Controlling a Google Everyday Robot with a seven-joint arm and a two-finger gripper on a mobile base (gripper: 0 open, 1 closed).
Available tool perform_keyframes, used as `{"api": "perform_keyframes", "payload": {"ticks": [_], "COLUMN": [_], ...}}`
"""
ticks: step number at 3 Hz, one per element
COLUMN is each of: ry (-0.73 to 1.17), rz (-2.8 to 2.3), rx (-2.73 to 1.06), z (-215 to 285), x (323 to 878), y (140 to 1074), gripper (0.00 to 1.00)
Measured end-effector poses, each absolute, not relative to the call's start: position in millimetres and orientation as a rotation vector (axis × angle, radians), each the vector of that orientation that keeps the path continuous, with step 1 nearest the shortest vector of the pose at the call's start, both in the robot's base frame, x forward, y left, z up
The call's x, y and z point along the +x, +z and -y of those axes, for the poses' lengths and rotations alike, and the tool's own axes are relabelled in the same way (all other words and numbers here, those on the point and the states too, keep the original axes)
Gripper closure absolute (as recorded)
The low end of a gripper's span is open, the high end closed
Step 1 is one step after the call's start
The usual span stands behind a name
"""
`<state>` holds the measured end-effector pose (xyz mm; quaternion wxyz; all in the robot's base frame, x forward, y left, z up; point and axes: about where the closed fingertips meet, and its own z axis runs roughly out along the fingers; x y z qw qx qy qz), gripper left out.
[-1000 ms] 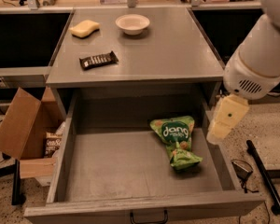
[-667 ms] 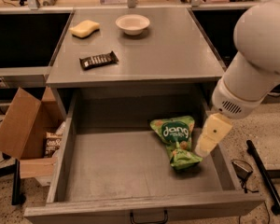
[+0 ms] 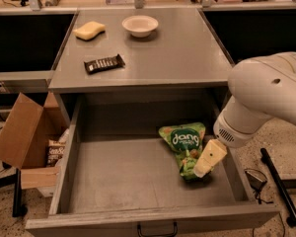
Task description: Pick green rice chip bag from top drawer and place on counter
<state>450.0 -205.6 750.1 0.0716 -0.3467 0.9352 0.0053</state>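
Note:
The green rice chip bag (image 3: pixel 183 142) lies crinkled on the floor of the open top drawer (image 3: pixel 118 181), at its right side, with the "dang" logo facing up. My gripper (image 3: pixel 207 161) hangs from the big white arm on the right and reaches down into the drawer, its cream-coloured tip just over the bag's lower right end. The counter (image 3: pixel 158 53) is the grey top above the drawer.
On the counter lie a dark brown candy bar wrapper (image 3: pixel 104 63), a yellow sponge (image 3: pixel 89 29) and a white bowl (image 3: pixel 140 24). A brown cardboard box (image 3: pixel 24 137) stands on the floor left of the drawer. A black rod (image 3: pixel 281 186) lies on the floor at right.
The arm has swung left and down from beside the drawer's right wall, and the gripper now sits over the bag's lower end. The bag has not moved.

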Motion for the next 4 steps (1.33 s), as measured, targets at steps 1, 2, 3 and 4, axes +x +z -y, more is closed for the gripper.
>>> {"api": "perform_keyframes", "payload": {"ticks": [1, 2, 3, 4], "ry": [0.016, 0.037, 0.098, 0.148], "rz": [-2.811, -2.855, -2.922, -2.981], "rx": [-1.042, -0.942, -0.768, -0.611], "z": [205.6, 204.6, 204.0, 188.9], "x": [450.0, 465.2, 496.1, 526.8], "y": [750.1, 738.0, 716.6, 699.7], "gripper": [0.0, 0.0, 0.0, 0.0]}}
